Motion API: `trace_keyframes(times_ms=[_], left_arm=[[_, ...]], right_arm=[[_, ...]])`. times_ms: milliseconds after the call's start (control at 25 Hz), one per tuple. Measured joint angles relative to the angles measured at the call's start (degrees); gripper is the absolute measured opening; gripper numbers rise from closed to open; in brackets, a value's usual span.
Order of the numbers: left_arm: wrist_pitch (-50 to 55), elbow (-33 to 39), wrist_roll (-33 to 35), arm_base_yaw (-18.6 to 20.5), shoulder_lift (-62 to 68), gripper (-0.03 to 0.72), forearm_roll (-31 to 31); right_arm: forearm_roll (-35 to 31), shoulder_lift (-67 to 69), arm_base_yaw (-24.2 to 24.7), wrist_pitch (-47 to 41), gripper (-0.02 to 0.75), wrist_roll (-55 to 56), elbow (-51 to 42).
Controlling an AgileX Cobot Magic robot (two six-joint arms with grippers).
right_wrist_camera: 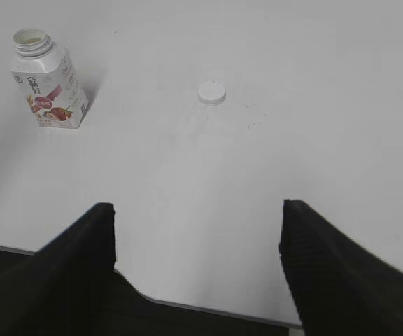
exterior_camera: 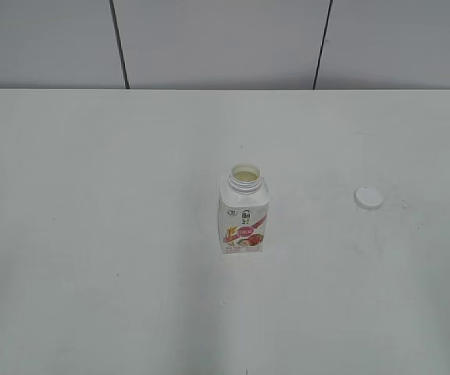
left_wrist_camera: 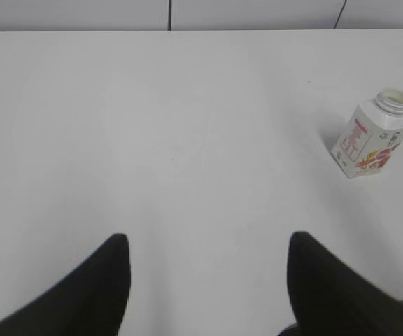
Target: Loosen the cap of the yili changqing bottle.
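Note:
The yili changqing bottle (exterior_camera: 244, 211) stands upright near the middle of the white table, its wide neck uncovered and pale liquid showing inside. It also shows in the left wrist view (left_wrist_camera: 371, 137) and the right wrist view (right_wrist_camera: 46, 81). The cap (exterior_camera: 368, 198), small, round and white, lies flat on the table to the bottle's right, apart from it; it shows in the right wrist view (right_wrist_camera: 212, 92) too. My left gripper (left_wrist_camera: 208, 245) is open and empty, well short of the bottle. My right gripper (right_wrist_camera: 196, 210) is open and empty near the table's front edge. Neither gripper shows in the exterior view.
The white table (exterior_camera: 92, 234) runs back to a grey panelled wall (exterior_camera: 217, 43). Its front edge shows in the right wrist view (right_wrist_camera: 208, 311), under my right gripper.

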State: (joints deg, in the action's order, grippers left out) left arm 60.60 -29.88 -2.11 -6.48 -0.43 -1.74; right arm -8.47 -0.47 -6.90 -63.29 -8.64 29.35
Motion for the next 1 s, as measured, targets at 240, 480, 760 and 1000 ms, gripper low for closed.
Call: trace_keyframes(times_ms=[240,480,760,1000], left_arm=[[0.0,0.1,0.0,0.0,0.0,0.439,0.0],[0.0,0.1,0.0,0.0,0.0,0.439,-0.1],[0.0,0.1,0.0,0.0,0.0,0.438,-0.1],[0.0,0.1,0.0,3.0,0.0,0.405,-0.1]], right_arm=[[-0.2,0.0,0.0,0.1,0.575,-0.1,0.0],[-0.2,0.0,0.0,0.2,0.575,-0.1,0.0],[-0.2,0.0,2.7,0.2,0.575,-0.1,0.0],[-0.2,0.0,2.7,0.2,0.575,-0.1,0.0]])
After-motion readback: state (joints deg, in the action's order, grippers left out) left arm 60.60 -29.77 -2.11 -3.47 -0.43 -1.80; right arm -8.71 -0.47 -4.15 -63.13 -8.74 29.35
